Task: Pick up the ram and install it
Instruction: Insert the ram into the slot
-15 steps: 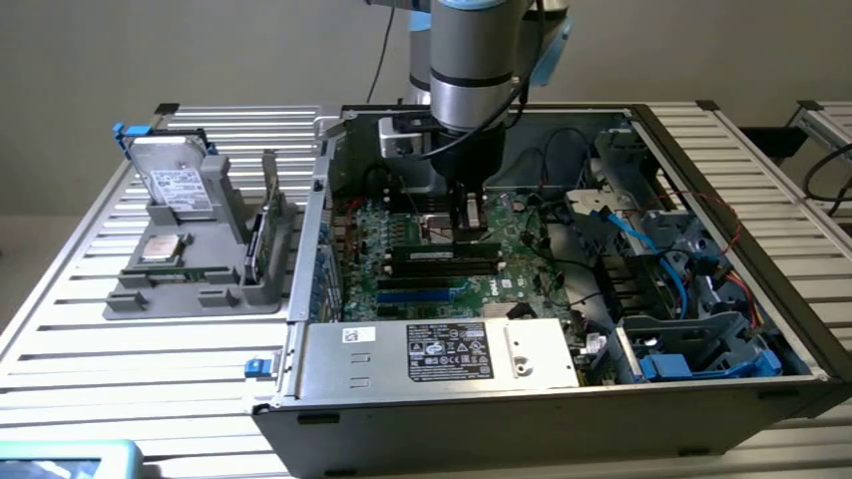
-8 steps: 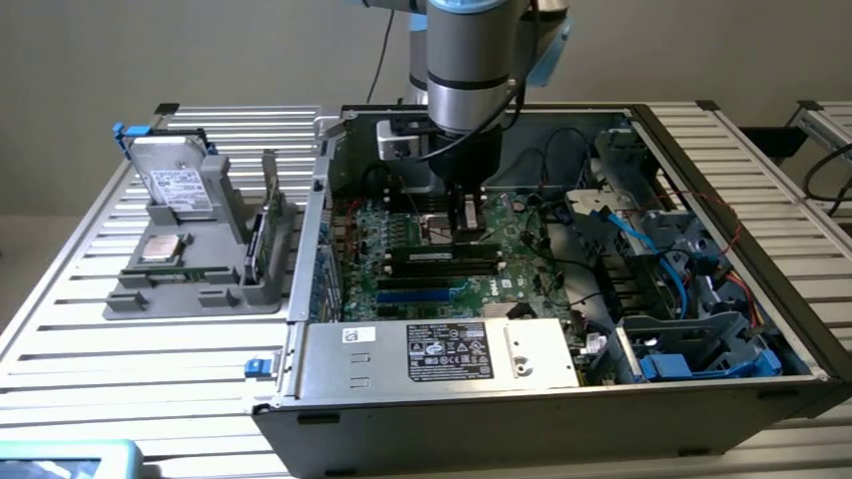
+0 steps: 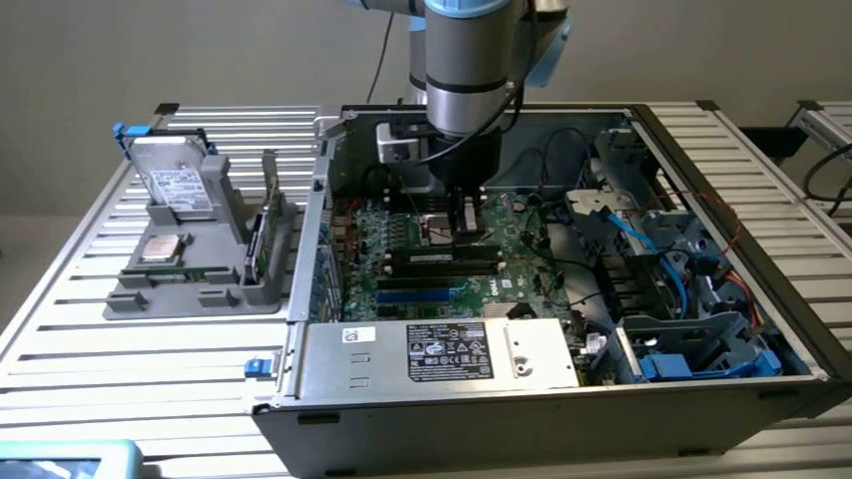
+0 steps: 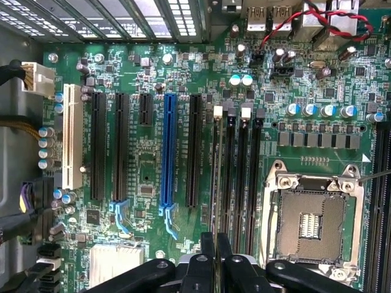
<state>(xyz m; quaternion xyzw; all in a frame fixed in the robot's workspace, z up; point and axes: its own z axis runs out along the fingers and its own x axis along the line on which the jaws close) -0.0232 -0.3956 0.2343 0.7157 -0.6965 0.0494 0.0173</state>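
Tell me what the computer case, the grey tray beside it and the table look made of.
Computer case: likely sheet metal, dull grey, with thin folded edges. Grey tray: probably moulded plastic, matte, with rounded blocky shapes. Table: seemingly aluminium slats, silvery with a soft sheen.

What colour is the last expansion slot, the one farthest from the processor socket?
Off-white, unlike its black neighbours; the expansion slot shows best in the wrist view.

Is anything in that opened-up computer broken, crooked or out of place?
Nothing looks broken or spilled. The one oddity is the square processor socket on the green motherboard: its metal frame surrounds bare contacts, with no chip seated in it.
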